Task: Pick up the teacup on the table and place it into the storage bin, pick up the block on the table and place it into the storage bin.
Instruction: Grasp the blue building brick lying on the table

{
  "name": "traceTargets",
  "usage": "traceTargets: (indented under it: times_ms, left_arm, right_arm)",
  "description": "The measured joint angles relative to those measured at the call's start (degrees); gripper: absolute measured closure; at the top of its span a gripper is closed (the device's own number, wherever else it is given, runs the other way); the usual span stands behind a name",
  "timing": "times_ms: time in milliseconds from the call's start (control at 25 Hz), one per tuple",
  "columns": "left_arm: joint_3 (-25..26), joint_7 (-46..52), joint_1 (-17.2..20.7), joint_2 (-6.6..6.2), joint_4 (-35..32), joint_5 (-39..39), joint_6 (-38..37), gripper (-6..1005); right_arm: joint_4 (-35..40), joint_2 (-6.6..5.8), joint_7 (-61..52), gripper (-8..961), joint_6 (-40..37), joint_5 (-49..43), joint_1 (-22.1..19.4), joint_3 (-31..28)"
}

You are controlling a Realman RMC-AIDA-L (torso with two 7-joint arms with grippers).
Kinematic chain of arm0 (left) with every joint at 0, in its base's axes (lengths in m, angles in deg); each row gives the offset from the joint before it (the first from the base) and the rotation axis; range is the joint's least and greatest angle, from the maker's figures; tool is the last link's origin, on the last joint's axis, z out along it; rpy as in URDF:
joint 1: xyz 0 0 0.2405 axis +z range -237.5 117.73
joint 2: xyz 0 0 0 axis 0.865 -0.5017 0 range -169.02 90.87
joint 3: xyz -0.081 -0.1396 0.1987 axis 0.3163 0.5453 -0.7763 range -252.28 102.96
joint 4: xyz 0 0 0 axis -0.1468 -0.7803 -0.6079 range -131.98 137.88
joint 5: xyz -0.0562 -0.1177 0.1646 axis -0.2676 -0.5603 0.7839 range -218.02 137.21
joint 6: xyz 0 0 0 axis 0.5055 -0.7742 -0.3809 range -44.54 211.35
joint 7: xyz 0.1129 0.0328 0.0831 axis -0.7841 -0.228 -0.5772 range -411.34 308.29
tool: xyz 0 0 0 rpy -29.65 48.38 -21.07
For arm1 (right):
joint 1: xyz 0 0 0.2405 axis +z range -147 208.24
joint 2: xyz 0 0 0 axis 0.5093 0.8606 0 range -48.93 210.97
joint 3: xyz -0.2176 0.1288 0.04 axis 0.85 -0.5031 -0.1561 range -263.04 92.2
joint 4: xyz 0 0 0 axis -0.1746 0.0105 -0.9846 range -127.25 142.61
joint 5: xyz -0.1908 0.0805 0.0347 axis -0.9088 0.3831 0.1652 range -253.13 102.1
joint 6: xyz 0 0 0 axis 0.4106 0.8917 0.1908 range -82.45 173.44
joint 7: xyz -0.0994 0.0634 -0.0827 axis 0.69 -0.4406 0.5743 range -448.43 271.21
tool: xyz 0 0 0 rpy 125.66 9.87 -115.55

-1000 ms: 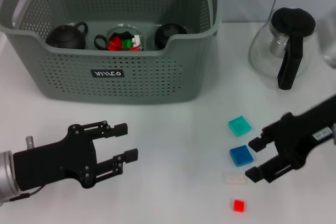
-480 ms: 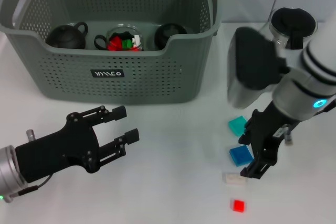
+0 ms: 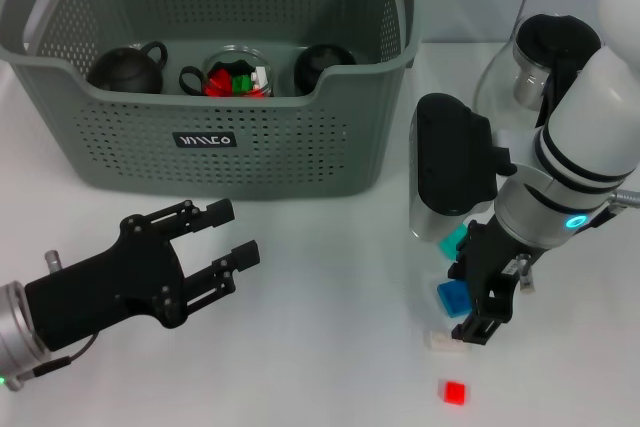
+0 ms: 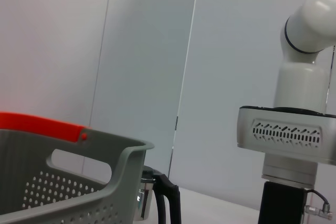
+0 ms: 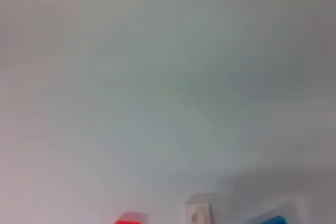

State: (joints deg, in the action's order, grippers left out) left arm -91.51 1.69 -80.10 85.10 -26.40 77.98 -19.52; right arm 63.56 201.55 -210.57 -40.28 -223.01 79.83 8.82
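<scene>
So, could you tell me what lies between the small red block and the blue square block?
In the head view, a small white block lies between the red block and the blue block.

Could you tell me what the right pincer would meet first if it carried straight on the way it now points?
Probably the white block: the right pincer points down at the table, with that block just beyond its tips. The blue block lies beside it; depth is unclear.

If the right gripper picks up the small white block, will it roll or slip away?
The white block looks flat and boxy, so it probably will not roll. It seems small and thin, lying low on the smooth table, so it may slide if nudged sideways. The right gripper stands right over it, so a careful straight-down grasp seems wise.
</scene>
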Motion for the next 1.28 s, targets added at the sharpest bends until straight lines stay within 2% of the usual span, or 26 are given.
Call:
traceTargets:
  times_ms: [600, 1040, 1280]
  left_arm:
    - [0.1, 0.0, 0.3, 0.02, 1.4, 0.1, 1.5, 445]
    - [0.1, 0.0, 0.5, 0.02, 1.4, 0.1, 2.3, 445]
    - [0.1, 0.0, 0.4, 0.02, 1.4, 0.1, 2.3, 445]
  right_arm:
    - [-2.3, 0.05, 0.0, 168, 4.5, -1.5, 0.3, 0.2]
    - [-7.5, 0.14, -0.1, 168, 5.2, -1.3, 2.6, 0.2]
    - [-7.7, 0.14, -0.5, 168, 4.2, -1.1, 2.7, 0.0]
